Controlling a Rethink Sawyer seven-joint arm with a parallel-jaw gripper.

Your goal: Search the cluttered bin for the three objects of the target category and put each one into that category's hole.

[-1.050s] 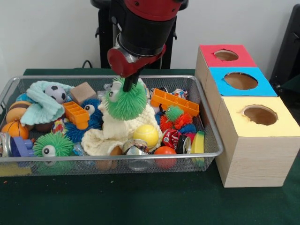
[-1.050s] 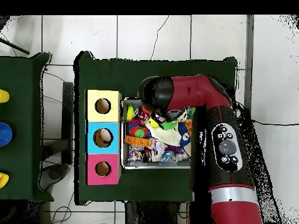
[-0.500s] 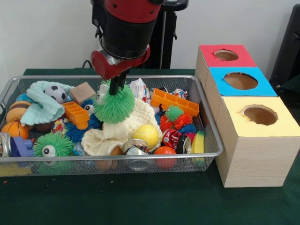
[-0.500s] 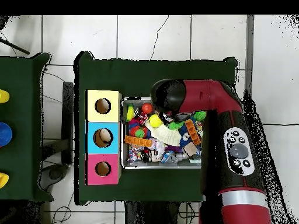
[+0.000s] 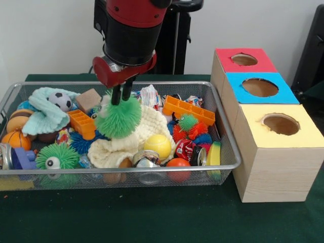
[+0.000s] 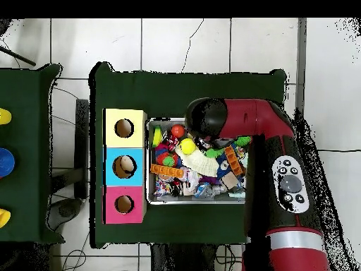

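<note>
We let go of the spiky ball in the bin (image 5: 223, 164).

Our gripper (image 5: 121, 95) opens to release the green spiky ball (image 5: 118, 119) above the cream cloth (image 5: 147, 124) at the bin's middle.

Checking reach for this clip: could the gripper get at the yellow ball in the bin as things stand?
Probably not yet: the gripper is still letting go of the green spiky ball. The yellow ball itself lies uncovered on the cream cloth.
</note>
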